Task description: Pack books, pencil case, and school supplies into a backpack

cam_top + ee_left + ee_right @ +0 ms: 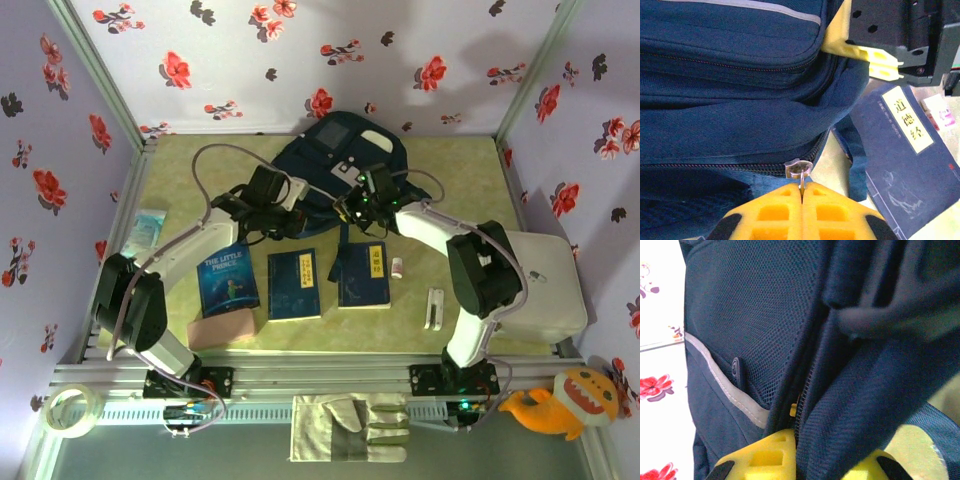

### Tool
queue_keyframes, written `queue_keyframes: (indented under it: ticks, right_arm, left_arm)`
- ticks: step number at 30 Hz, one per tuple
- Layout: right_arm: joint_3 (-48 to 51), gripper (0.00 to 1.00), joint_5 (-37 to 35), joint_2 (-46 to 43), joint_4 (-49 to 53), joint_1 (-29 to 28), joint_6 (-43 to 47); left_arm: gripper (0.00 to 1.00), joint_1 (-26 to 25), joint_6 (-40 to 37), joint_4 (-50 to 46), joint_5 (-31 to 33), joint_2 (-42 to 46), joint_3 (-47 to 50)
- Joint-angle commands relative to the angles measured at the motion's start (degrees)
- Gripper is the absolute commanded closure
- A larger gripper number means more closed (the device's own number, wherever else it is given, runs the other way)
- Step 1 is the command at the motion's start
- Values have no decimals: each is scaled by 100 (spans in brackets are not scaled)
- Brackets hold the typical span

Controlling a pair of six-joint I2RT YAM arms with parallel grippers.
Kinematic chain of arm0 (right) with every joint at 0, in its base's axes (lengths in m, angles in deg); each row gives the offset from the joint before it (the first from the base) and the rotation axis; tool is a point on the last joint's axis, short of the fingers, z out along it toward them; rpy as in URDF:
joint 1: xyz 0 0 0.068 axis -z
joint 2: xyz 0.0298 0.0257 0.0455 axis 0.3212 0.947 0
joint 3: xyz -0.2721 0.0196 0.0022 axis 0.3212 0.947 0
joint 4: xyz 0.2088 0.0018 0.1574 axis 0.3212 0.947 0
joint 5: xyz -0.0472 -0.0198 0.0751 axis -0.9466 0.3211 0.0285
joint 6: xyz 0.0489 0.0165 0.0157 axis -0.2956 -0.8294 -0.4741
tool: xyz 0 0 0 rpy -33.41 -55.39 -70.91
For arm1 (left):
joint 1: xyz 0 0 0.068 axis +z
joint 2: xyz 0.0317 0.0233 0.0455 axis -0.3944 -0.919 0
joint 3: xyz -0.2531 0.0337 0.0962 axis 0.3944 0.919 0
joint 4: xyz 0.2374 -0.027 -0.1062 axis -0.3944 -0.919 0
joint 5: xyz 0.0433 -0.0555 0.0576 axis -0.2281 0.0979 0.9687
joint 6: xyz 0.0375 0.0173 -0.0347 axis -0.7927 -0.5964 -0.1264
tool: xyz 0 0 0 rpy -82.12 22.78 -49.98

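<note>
clamped together on the zipper pull (799,169) with the left gripper (801,195) at the near edge of the backpack (335,150), with the zip line (715,167) running crosswise, right gripper (822,455) just rightward, closed on a fabric fold (855,405), books (300,283) nearer.

Probably lab test booth: aluminium frame (330,375), floral wall panels (300,60).

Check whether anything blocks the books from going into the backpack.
Yes: the backpack looks zipped shut. Its zipper runs closed beside the pull pinched by the left gripper. The right gripper grips the backpack's fabric. The books lie on the table in front.
</note>
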Motion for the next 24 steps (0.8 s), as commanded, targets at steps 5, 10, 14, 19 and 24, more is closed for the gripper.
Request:
queue_keyframes:
  ticks: [5, 10, 14, 19, 24]
  right_arm:
    - [484, 93, -487, -958, 132, 809, 771]
    - [349, 94, -590, -981, 451, 1079, 1111]
    - [180, 94, -913, -810, 638, 1207, 1357]
    - [-62, 84, -940, -801, 882, 1268, 1765]
    - [296, 50, -999, -1609, 1005, 1264, 1721]
  left_arm:
    - [100, 171, -1191, -1413, -169, 307, -377]
    - [100, 334, -908, -944, -83, 172, -135]
    - [100, 402, -814, -733, -43, -114, -146]
    - [100, 282, -814, -667, -397, -434, -546]
    - [100, -56, -821, -619, -671, -747, -1089]
